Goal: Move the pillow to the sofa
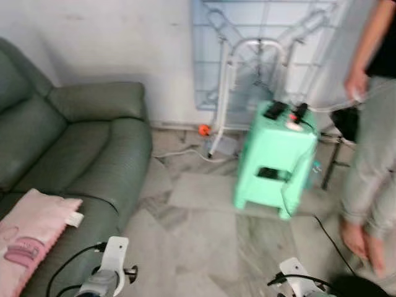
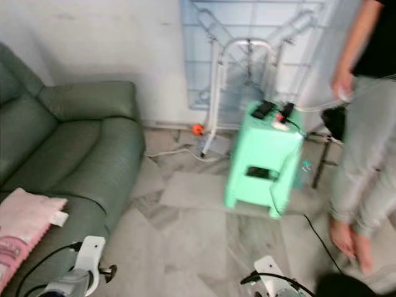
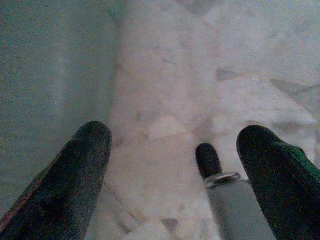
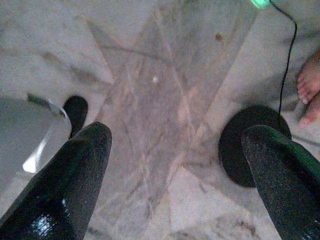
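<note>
A pink pillow [image 1: 31, 232] with a white tag lies on the seat of the green sofa [image 1: 93, 142], at my lower left. Both arms hang low at the bottom of the eye views, the left arm [image 1: 108, 269] beside the sofa's front and the right arm [image 1: 297, 278] over the marble floor. In the left wrist view my left gripper [image 3: 175, 137] is open above the floor, with the sofa's side along one edge. My right gripper [image 4: 177, 135] is also open over bare floor tiles, holding nothing.
A mint-green plastic stool [image 1: 275, 154] carrying small black devices stands ahead on the floor. A person [image 1: 371, 124] stands barefoot at the right, near a black cable [image 1: 328, 238]. A white tube frame [image 1: 226, 93] leans on the far wall.
</note>
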